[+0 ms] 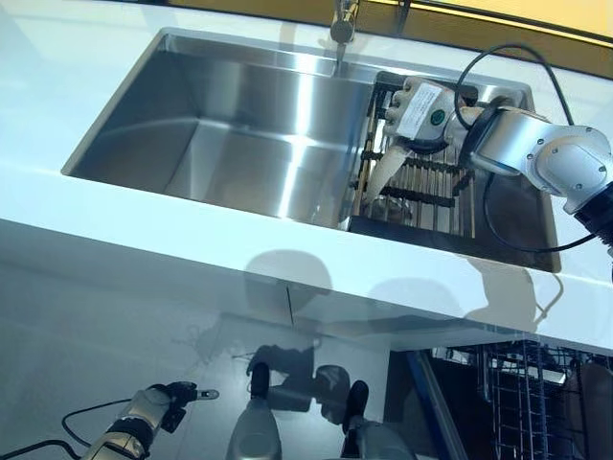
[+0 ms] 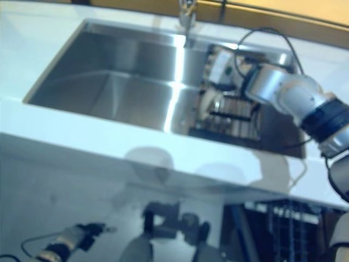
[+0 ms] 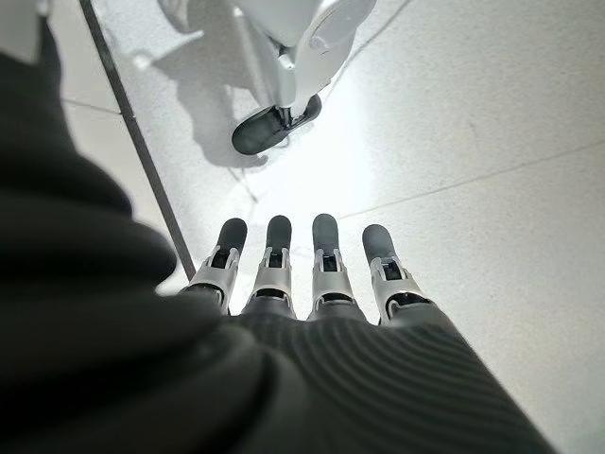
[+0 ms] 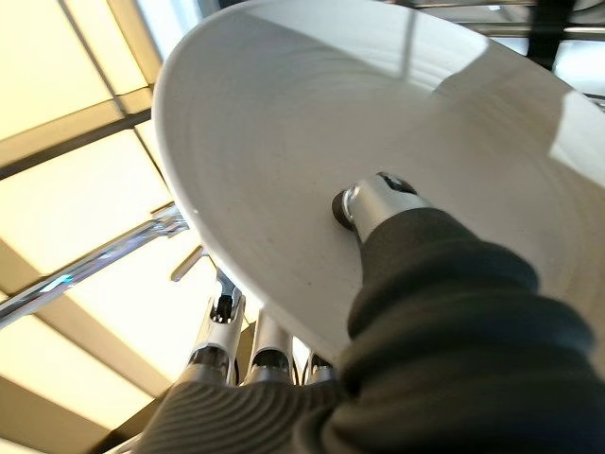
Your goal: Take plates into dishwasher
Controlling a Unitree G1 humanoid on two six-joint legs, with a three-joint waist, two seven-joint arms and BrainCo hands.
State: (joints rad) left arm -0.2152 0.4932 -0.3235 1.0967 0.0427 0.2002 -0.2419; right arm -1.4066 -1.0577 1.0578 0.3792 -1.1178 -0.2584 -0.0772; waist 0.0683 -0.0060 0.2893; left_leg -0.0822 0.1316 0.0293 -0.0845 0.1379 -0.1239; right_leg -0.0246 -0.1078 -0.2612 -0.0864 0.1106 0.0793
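Observation:
A white plate (image 4: 312, 142) stands on edge in the dark dish rack (image 1: 436, 196) at the right end of the steel sink (image 1: 230, 134). My right hand (image 1: 426, 113) reaches into the sink from the right and is shut on this plate (image 1: 381, 172). In the right wrist view the thumb (image 4: 373, 203) presses on one face and the fingers (image 4: 222, 331) curl behind the rim. My left hand (image 1: 172, 398) hangs low at the lower left, far from the sink, with straight fingers (image 3: 326, 265) and nothing in it.
A faucet (image 1: 342, 24) rises at the sink's back edge. A white countertop (image 1: 192, 240) runs along the sink's front. Below it at the lower right stands the dishwasher's wire basket (image 1: 536, 393). More rack bars lie under the plate.

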